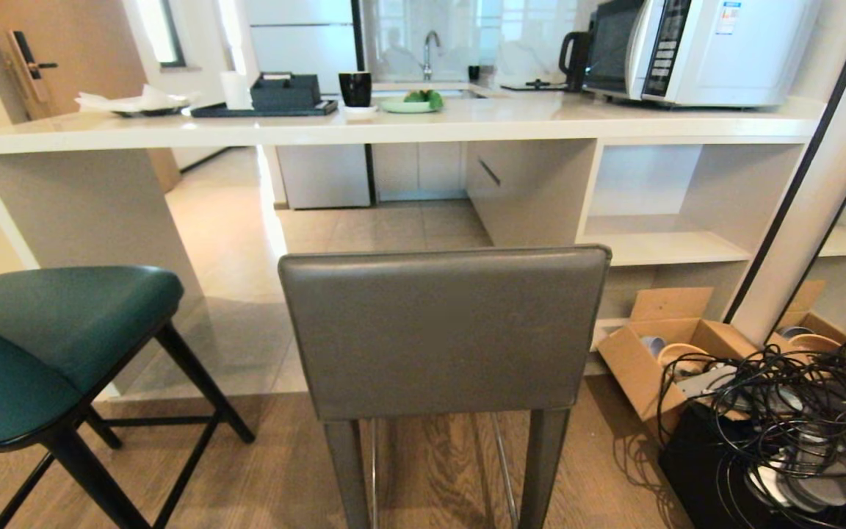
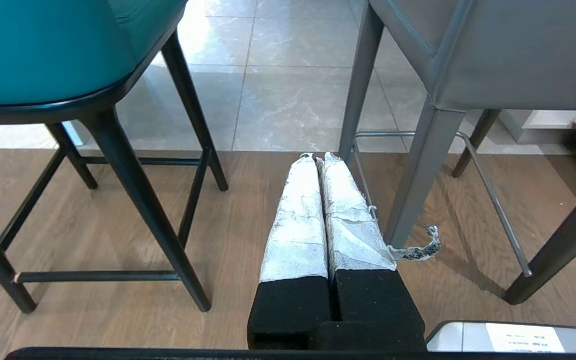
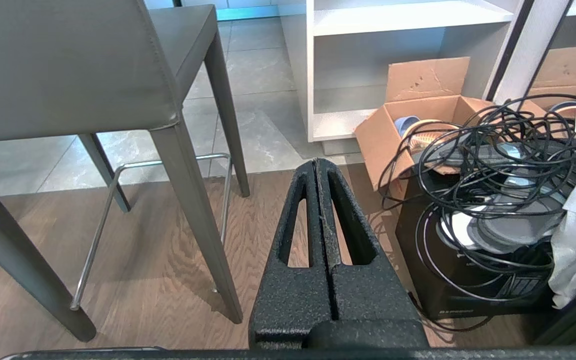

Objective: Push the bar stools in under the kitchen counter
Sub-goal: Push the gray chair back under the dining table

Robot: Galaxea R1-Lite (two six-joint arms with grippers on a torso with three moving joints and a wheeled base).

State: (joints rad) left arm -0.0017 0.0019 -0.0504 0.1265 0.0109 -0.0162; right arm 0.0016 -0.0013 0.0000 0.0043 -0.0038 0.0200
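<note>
A dark grey boxy bar stool (image 1: pixel 443 330) stands straight ahead with its rectangular back toward me, out from the kitchen counter (image 1: pixel 393 126). A teal bar stool (image 1: pixel 48 330) on thin black legs stands at the left, also out from the counter. In the left wrist view my left gripper (image 2: pixel 316 158) hangs low over the wooden floor between the teal stool (image 2: pixel 58 50) and the grey stool (image 2: pixel 493 55), shut and holding nothing. My right gripper (image 3: pixel 316 162) is shut and empty, low beside the grey stool (image 3: pixel 68 65). Neither arm appears in the head view.
An open cardboard box (image 1: pixel 658 353) of dishes and a black box under tangled cables (image 1: pixel 783 419) sit on the floor at the right, by the white shelves (image 1: pixel 658 246). A microwave (image 1: pixel 695 48), tray, cup and plate stand on the counter. A white column (image 1: pixel 819 191) rises at the right.
</note>
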